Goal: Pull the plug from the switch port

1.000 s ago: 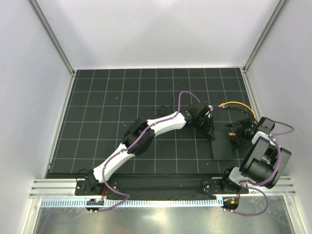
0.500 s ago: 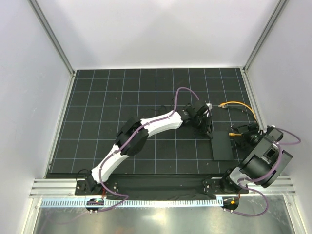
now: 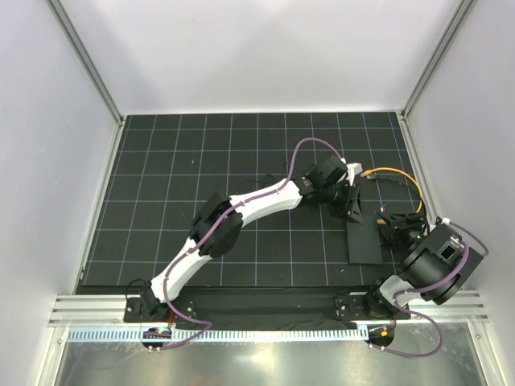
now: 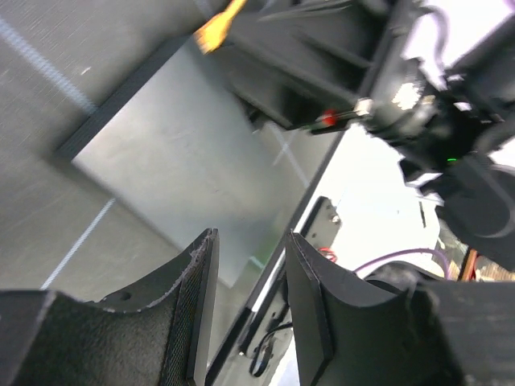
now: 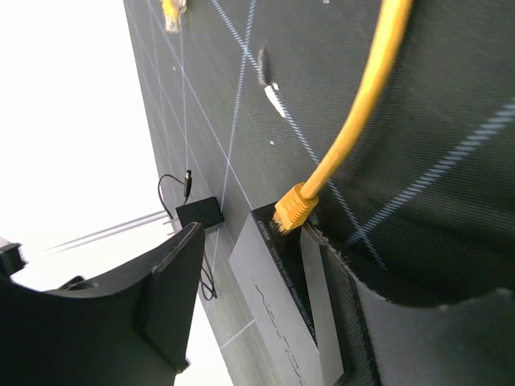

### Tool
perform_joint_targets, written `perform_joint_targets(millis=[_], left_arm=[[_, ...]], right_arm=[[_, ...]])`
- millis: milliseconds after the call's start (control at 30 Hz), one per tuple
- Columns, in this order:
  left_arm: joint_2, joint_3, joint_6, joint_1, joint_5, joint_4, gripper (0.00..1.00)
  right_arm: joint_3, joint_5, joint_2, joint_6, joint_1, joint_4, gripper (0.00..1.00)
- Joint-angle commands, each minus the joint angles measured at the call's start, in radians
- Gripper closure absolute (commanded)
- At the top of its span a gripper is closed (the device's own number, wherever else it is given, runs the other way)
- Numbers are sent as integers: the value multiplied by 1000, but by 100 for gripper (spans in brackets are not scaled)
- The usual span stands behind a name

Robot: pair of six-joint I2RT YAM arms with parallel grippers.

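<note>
The switch is a flat black box (image 3: 364,241) on the mat. In the right wrist view its edge (image 5: 269,265) holds a yellow plug (image 5: 293,207) on a yellow cable (image 5: 362,104). My right gripper (image 5: 251,241) is open and straddles that end of the box, with the plug just beyond its fingertips. In the top view it (image 3: 396,229) sits at the box's right side. My left gripper (image 4: 251,241) is open and empty, hovering over the box's top face (image 4: 177,161). In the top view it (image 3: 352,209) is at the box's far end.
A tiny black adapter block (image 5: 199,213) on thin black wire lies just past the box. The cable's free yellow end (image 3: 368,173) lies farther back, also showing in the right wrist view (image 5: 170,14). Grey walls enclose the mat; the aluminium rail (image 3: 265,310) runs along the near edge.
The left wrist has risen and shifted back and right. The right gripper swung out, then came back in beside the box. The box has turned slightly.
</note>
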Motion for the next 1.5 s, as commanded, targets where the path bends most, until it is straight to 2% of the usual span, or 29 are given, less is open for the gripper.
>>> perform_joint_targets(millis=[0,167,367,733,967,1100,1233,1467], left_arm=[[29,61,12,-1,75,61,57],[49,64,14,-4,81,64,58],[83,96,-6,-14,87,63,58],[112,109,-29,-21,76,64,58],[133,136,-41,-24,72,64,59],[138,129,-41,-24,72,66,58],[130,127,-37,-24,58,58,59],[164,208,-73,-14,44,18,60]], right_arm=[[-20,50,-17,-9,-11,-25,41],[15,128,-62,-79,-14,-173,41],[44,188,-85,-116,-14,-240,43],[141,132,77,-134,-5,-205,44],[187,115,163,-94,79,-132,46],[239,127,173,-95,95,-158,47],[276,147,142,-178,95,-293,46],[216,136,143,-155,84,-270,47]])
